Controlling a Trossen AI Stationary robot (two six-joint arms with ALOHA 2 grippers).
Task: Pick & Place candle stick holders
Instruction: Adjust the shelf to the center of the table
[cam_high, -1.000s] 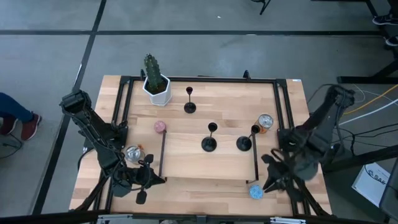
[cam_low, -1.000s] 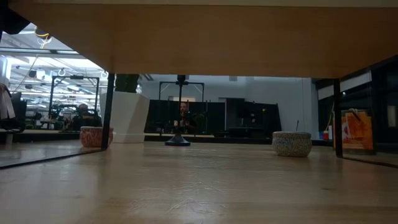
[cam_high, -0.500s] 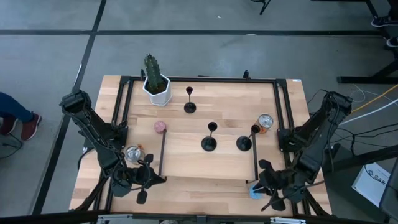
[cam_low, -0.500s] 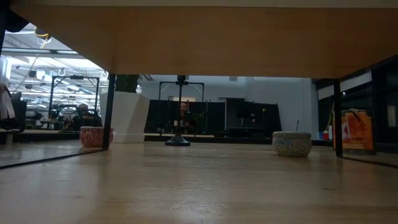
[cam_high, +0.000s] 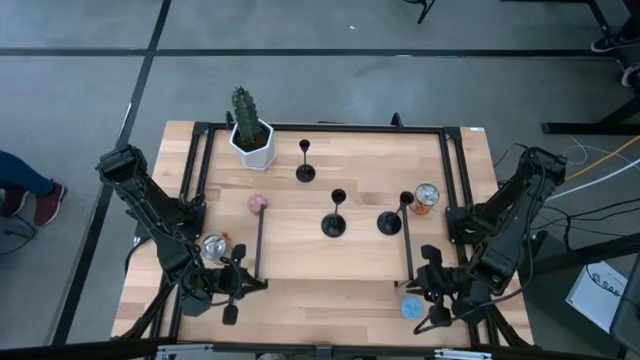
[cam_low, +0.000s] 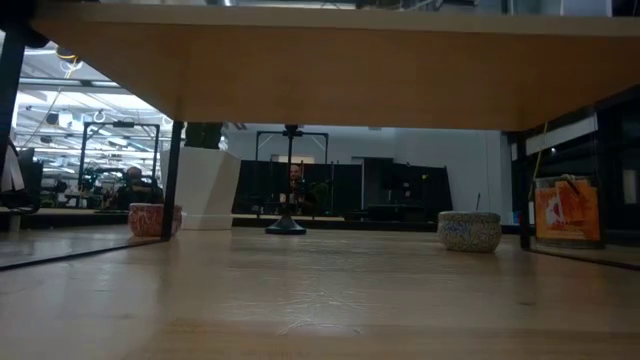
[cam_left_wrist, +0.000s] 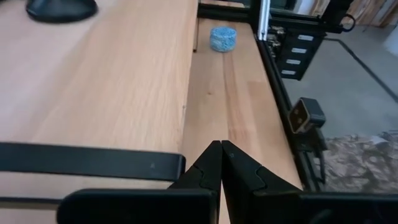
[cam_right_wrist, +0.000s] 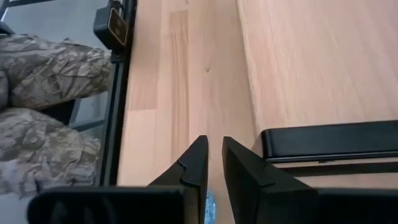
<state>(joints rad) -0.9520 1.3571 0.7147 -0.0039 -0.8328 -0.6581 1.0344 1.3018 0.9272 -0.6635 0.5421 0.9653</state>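
Note:
Two black candle stick holders (cam_high: 334, 225) (cam_high: 390, 222) stand upright on a raised wooden board (cam_high: 300, 255) that has black legs. A third holder (cam_high: 305, 172) stands by its round base on the table behind the board, and its base (cam_low: 287, 226) shows under the board in the low view. My left gripper (cam_high: 236, 287) is shut and hovers by the board's near left leg. My right gripper (cam_high: 428, 296) is by the near right leg, above a blue tin (cam_high: 412, 309). It is all but shut, with only a thin slit and nothing in it. My right gripper (cam_right_wrist: 215, 146) points slanting down beside the board's black foot bar (cam_right_wrist: 329, 140). I cannot tell whether the outer side of its finger touches the bar. My left gripper touches nothing that I can see.
A cactus in a white pot (cam_high: 250, 140) stands at the far left. A pink tin (cam_high: 257, 204) and a silver can (cam_high: 213, 247) are on the left, and an orange can (cam_high: 427, 195) is on the right. A black frame (cam_high: 455, 170) borders the table.
My right gripper has sunk toward the table by the blue tin and tipped further downward. The raised board has shifted a little toward the table's left and far side. Its two holders have moved with it and stay upright.

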